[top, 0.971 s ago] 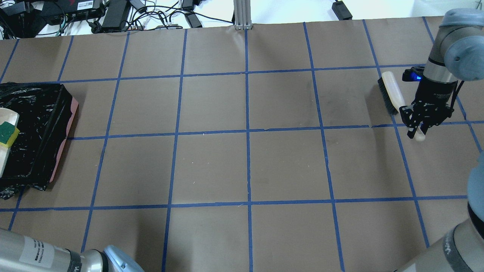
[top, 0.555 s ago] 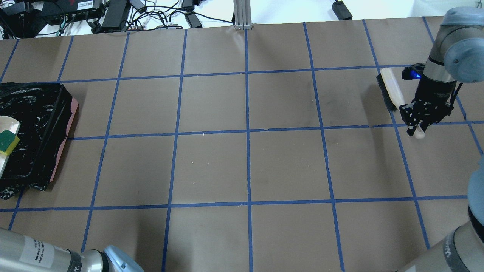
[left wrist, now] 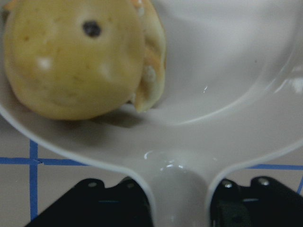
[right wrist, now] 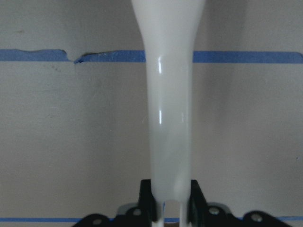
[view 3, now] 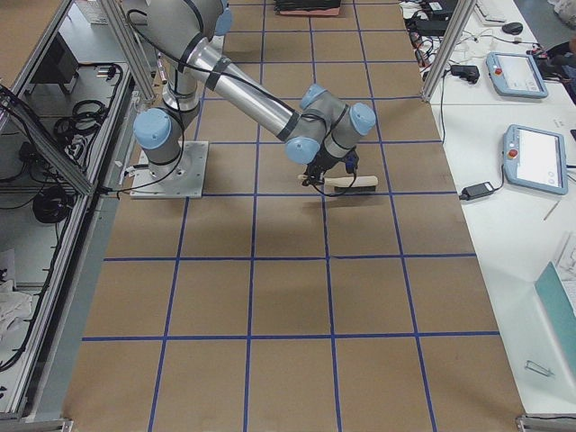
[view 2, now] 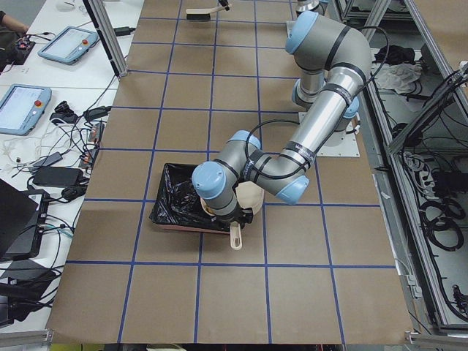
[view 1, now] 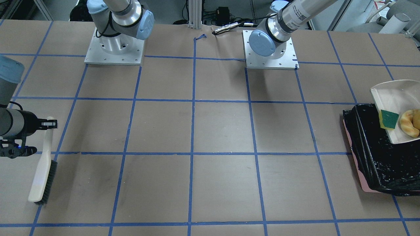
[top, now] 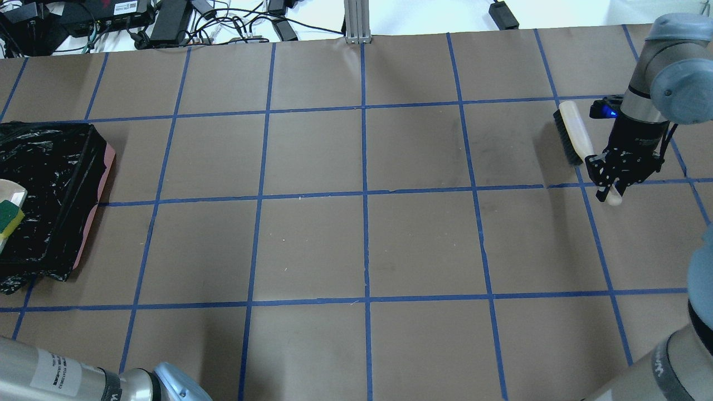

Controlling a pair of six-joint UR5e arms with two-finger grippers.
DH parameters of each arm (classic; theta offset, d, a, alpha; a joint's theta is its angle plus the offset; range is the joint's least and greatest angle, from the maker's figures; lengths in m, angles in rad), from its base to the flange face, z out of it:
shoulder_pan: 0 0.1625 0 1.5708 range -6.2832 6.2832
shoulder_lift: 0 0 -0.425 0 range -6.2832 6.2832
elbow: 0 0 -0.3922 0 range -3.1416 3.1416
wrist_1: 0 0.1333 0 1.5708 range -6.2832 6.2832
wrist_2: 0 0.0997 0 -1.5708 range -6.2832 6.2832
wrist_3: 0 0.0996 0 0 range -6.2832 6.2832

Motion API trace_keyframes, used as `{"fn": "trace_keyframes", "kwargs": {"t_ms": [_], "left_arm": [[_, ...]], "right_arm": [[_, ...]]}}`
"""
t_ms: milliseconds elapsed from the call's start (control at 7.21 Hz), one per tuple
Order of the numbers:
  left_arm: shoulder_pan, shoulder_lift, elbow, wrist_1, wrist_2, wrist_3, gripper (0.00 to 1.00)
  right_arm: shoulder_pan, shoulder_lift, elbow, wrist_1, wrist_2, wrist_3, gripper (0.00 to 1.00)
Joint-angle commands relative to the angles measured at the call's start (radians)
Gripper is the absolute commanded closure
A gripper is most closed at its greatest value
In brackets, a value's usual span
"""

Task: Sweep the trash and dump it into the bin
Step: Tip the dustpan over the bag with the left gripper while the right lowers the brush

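Note:
The pink bin [top: 67, 167] with its black bag liner sits at the table's left end. Over it hangs the beige dustpan [view 1: 390, 95], carrying the trash: a yellow-green sponge [view 1: 389, 119], a golden croissant piece [view 1: 410, 124] and a tan potato-like lump [left wrist: 71, 56]. My left gripper [left wrist: 180, 201] is shut on the dustpan's handle. At the far right, my right gripper [top: 610, 192] is shut on the handle of the beige brush [top: 572, 133], whose dark bristles face the table's middle. The right wrist view shows the brush handle [right wrist: 168, 118] between the jaws.
Brown paper with a blue tape grid covers the table [top: 362, 245]. Cables and power bricks [top: 167, 22] lie past the far edge, beside a metal post [top: 356, 22]. Both arm bases [view 1: 115, 49] stand at the robot side. Touch-screen pendants [view 3: 535, 157] rest on side tables.
The dustpan with the sponge has barely moved over the bin. The right gripper and brush have stayed almost still.

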Motion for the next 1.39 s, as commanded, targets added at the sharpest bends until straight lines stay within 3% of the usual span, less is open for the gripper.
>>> {"fn": "trace_keyframes", "kwargs": {"t_ms": [0,139,833,971,1249], "left_arm": [[-0.017,0.009,-0.001,0.000,0.034,-0.002,0.95],[-0.022,-0.001,0.000,0.007,0.083,-0.014,0.94],[-0.046,0.017,-0.001,0.007,0.152,-0.026,0.96],[-0.058,0.018,0.000,0.009,0.175,-0.035,0.96],[-0.071,0.023,0.000,0.009,0.181,-0.060,0.96]], "right_arm": [[0.018,0.003,0.001,0.000,0.002,0.012,0.90],[0.020,0.004,0.001,0.000,0.002,0.013,0.90],[0.020,0.016,0.001,-0.001,0.003,0.005,0.90],[0.020,0.016,0.001,-0.003,0.003,0.005,0.87],[0.020,0.030,0.001,-0.006,0.000,0.003,0.69]]}}
